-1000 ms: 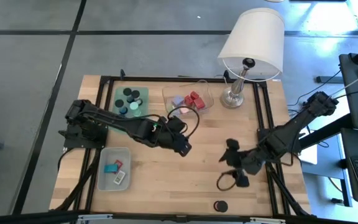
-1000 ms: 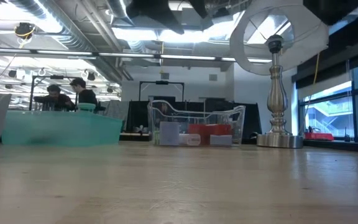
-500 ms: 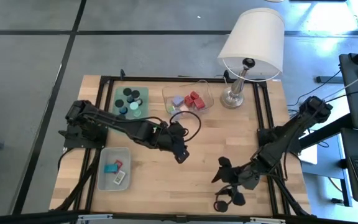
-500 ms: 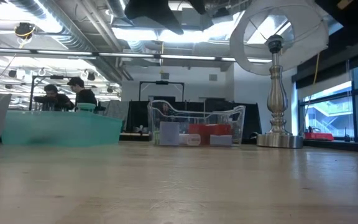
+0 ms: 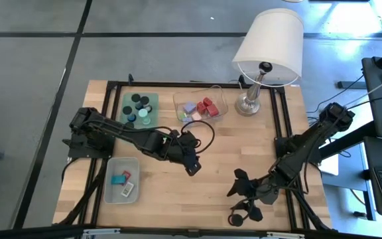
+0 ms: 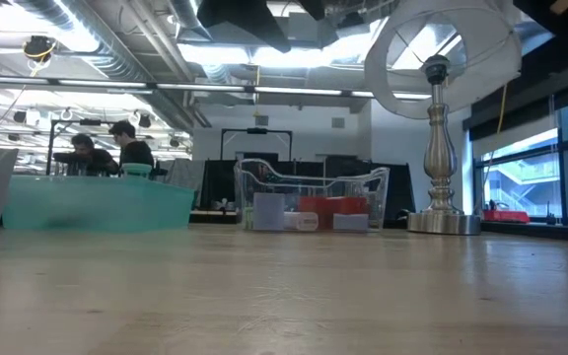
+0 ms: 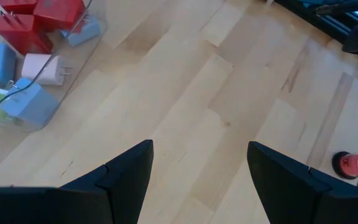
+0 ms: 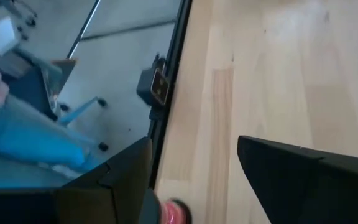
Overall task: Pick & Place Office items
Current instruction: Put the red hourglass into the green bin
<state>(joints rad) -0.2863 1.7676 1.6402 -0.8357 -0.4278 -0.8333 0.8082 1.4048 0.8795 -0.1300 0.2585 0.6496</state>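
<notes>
Over the last second the right hand [image 5: 239,201] has swung from mid-worktop toward the near edge and now sits over the black round cap [image 8: 174,212] there, fingers apart with nothing between them, while the left hand [image 5: 191,165] has eased slightly toward the near edge. The left hand hovers open and empty above the bare middle of the worktop [image 5: 171,192]. Red blocks [image 5: 207,105] lie in the clear tray [image 5: 219,93] at the far side, black caps [image 5: 138,101] on the green mat [image 5: 127,99], flat pieces [image 5: 120,178] in the grey tray [image 5: 111,163] near left.
</notes>
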